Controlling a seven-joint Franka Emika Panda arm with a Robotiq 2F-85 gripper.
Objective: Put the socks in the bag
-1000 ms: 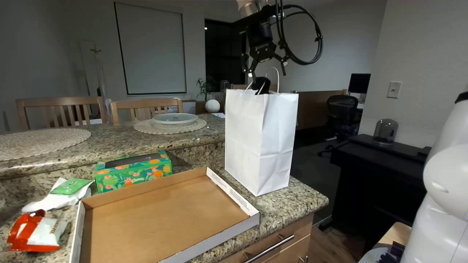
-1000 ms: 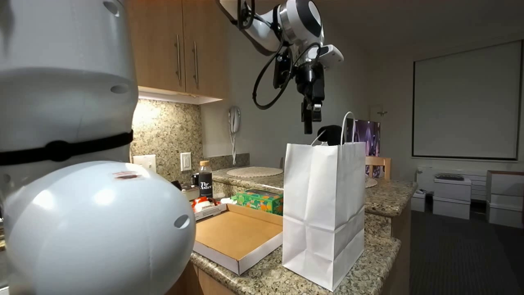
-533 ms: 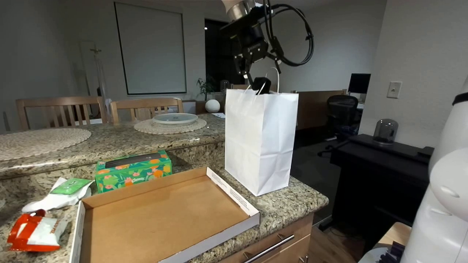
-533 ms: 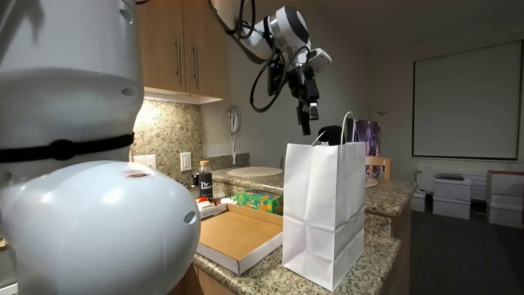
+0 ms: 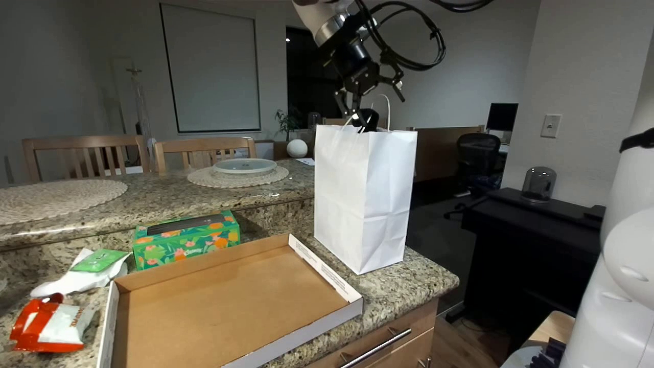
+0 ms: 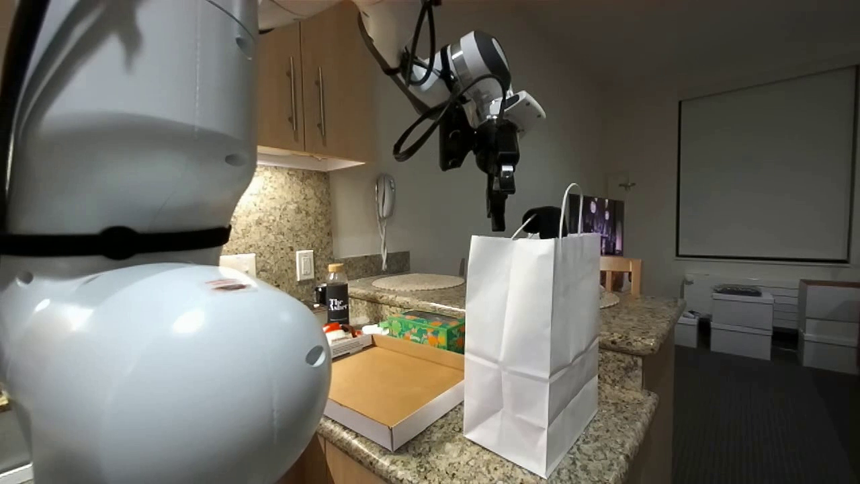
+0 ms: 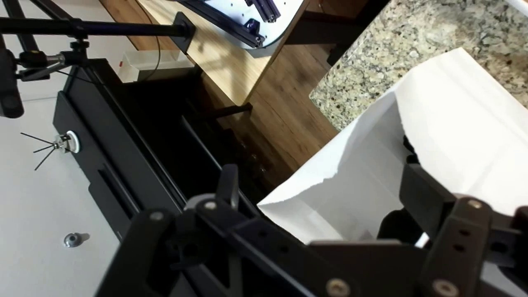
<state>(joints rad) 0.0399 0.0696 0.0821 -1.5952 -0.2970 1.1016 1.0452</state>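
A white paper bag (image 5: 340, 199) with handles stands upright on the counter corner; it also shows in an exterior view (image 6: 531, 336) and the wrist view (image 7: 466, 119). A black bundle, apparently the socks (image 5: 369, 119), sticks up at the bag's mouth by a handle, also visible in an exterior view (image 6: 545, 220). In the wrist view the black bundle (image 7: 397, 227) is partly hidden behind a finger. My gripper (image 5: 377, 106) is open above the bag's mouth, tilted, fingers wide apart with nothing between them. One finger is close to the bundle; I cannot tell whether it touches.
A shallow cardboard tray (image 5: 230, 301) lies beside the bag. A green tissue box (image 5: 186, 240) and a red and white packet (image 5: 53, 327) lie past it. A bottle (image 6: 337, 296) stands farther back. The counter edge (image 5: 434, 281) is close to the bag.
My gripper has shifted sideways, tilted, and come a little lower over the bag's mouth. It stays open. The bag and the black bundle have not visibly moved.
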